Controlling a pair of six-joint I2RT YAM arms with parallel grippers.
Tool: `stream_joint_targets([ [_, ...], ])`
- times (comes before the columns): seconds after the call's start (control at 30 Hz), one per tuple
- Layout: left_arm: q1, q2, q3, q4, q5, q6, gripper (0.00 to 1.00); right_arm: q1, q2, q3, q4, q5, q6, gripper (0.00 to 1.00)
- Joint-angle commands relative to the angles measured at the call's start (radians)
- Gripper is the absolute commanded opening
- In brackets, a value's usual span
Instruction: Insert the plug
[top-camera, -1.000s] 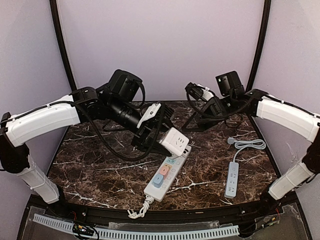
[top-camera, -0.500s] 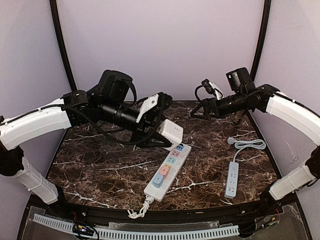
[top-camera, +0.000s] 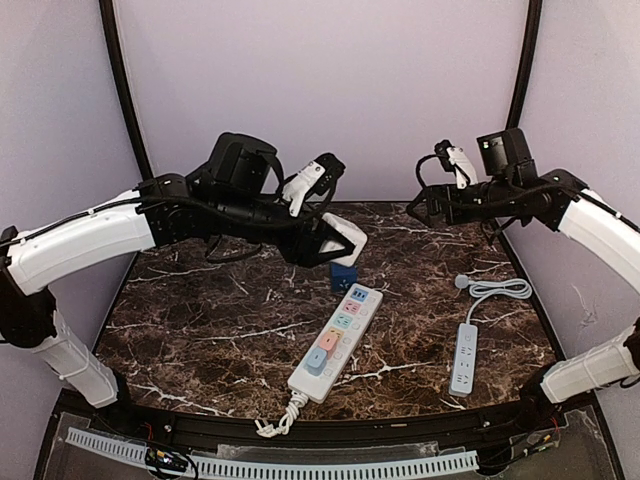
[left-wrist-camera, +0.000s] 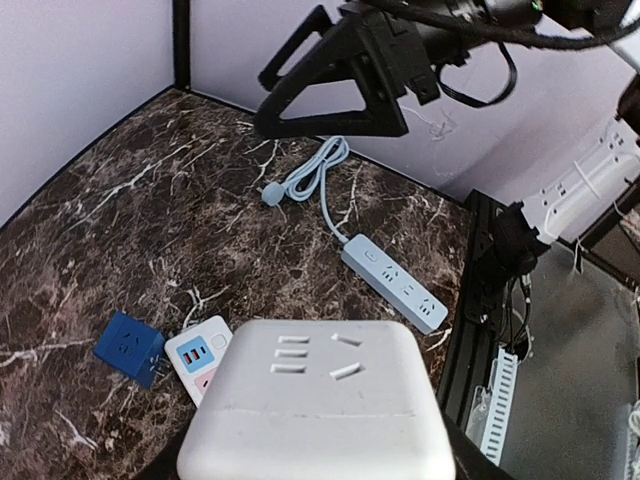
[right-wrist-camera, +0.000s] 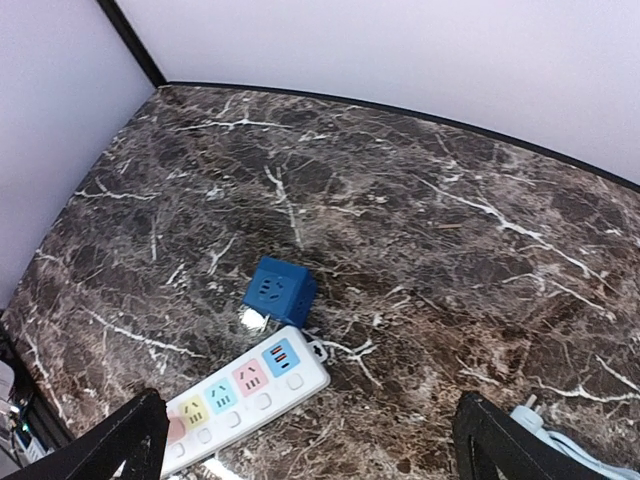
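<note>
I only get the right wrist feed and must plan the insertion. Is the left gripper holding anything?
Observer: Yes, the left gripper holds a white cube in the air.
Operator: Where is it over the layout?
Observer: In the top view, just past the colourful strip's far end, about over the blue cube.
Operator: Any other strip?
Observer: A small white strip lies to the right, its cord unplugged.

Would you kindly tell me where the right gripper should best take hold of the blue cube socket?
From above, I think, pinching the blue cube socket by the two flat side walls that do not face the power strip: it sits socket-face up with those sides free.
</note>
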Motion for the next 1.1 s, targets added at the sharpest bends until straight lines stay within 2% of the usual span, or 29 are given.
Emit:
stream_joint_targets([
  [0.0, -0.005, 0.022, 0.08, -0.055, -0.127, -0.231, 0.01, -0.004, -0.008, -0.012, 0.038, 0.202, 0.041, 0.99],
  [0.17, -0.004, 0.093, 0.162, -0.179, -0.213, -0.433, 0.01, -0.008, -0.003, -0.022, 0.133, 0.25, 0.082, 0.99],
  [0.37, -0.004, 0.168, 0.22, -0.321, -0.218, -0.583, 0.01, -0.011, 0.061, 0.006, 0.155, 0.237, 0.114, 0.99],
  [0.53, -0.003, 0.299, 0.386, -0.505, -0.207, -0.589, 0.01, -0.014, 0.09, 0.04, 0.15, 0.227, 0.076, 0.99],
  [0.8, 0.018, 0.429, 0.564, -0.603, -0.166, -0.6, 0.01, -0.024, 0.085, 0.091, 0.093, 0.255, -0.007, 0.99],
  [0.97, 0.049, 0.482, 0.624, -0.609, -0.115, -0.607, 0.01, -0.027, 0.071, 0.157, -0.009, 0.259, -0.012, 0.99],
  [1.07, 0.082, 0.524, 0.659, -0.64, -0.099, -0.607, 0.01, -0.027, 0.036, 0.134, -0.05, 0.268, -0.008, 0.99],
])
